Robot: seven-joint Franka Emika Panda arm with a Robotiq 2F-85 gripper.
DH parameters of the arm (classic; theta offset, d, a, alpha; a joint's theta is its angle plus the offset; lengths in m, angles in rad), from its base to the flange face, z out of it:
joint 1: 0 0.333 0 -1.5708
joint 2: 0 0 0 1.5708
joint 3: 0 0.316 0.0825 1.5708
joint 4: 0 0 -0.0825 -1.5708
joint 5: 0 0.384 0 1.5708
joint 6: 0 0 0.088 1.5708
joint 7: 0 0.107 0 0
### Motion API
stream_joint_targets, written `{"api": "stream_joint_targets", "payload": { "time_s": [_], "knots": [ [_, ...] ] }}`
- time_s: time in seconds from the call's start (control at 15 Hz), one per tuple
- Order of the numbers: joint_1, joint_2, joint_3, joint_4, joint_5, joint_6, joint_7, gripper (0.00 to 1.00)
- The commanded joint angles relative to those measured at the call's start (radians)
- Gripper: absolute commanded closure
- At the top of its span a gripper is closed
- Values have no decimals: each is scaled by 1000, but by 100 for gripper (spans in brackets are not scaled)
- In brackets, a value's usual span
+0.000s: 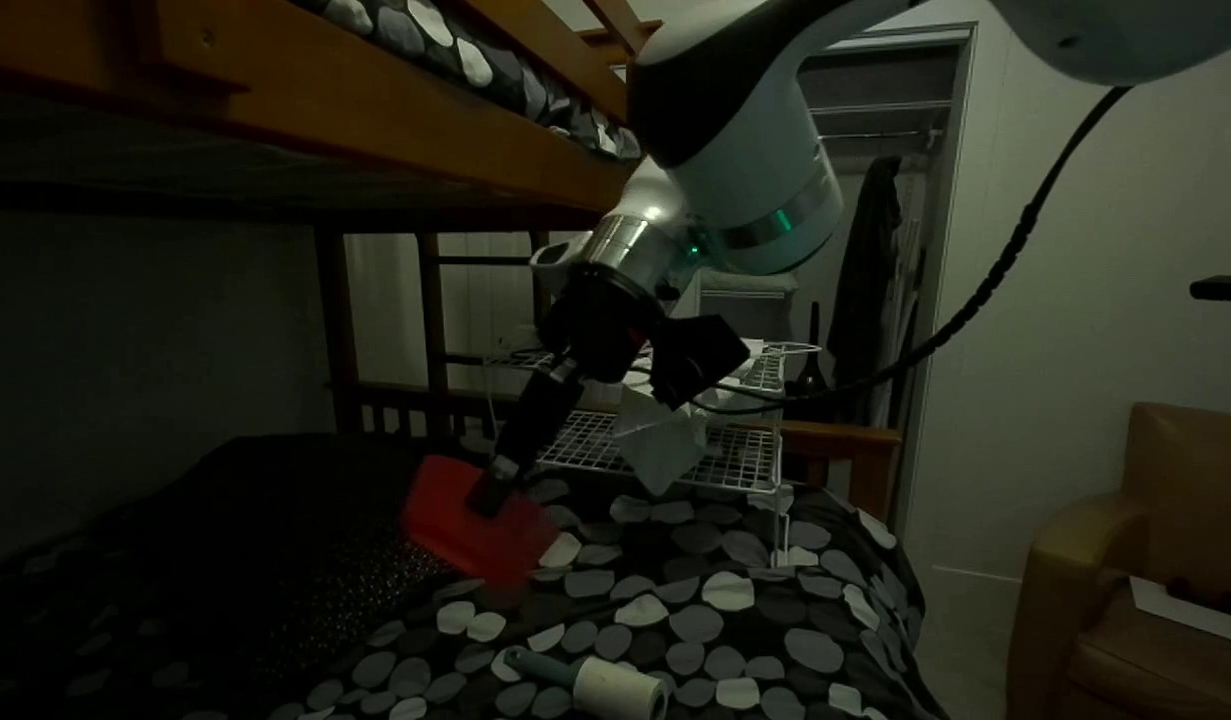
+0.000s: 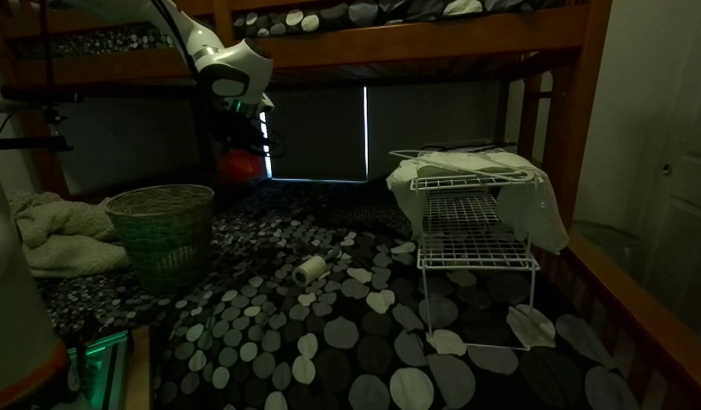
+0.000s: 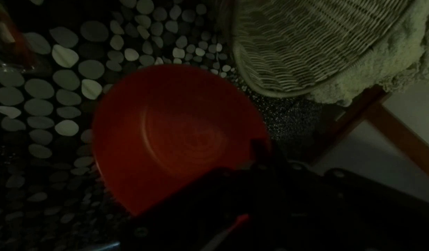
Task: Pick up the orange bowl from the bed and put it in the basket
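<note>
The orange bowl is a red-orange bowl held in the air above the bed. It also shows in an exterior view and, with its inside facing the camera, in the wrist view. My gripper is shut on the bowl's rim; its dark fingertips show at that rim in the wrist view. A round woven basket stands upright on the bed, beside and below the bowl. Its woven wall also shows at the upper right of the wrist view. The basket is not visible in the exterior view nearest the armchair.
A white wire rack with white cloth on top stands on the bed. A lint roller lies on the bedding. A cream blanket is behind the basket. The upper bunk's wooden rail hangs above. A tan armchair stands beside the bed.
</note>
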Motion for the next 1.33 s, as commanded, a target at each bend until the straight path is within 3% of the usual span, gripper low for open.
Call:
{"api": "stream_joint_targets", "payload": {
  "time_s": [0.0,0.33,0.8,1.27],
  "knots": [
    [33,193,-17,167,95,-69,-104,99],
    [69,373,1,375,30,-246,-95,99],
    [178,405,14,510,-287,-471,21,99],
    [207,322,68,428,-376,-347,12,99]
  ]
}}
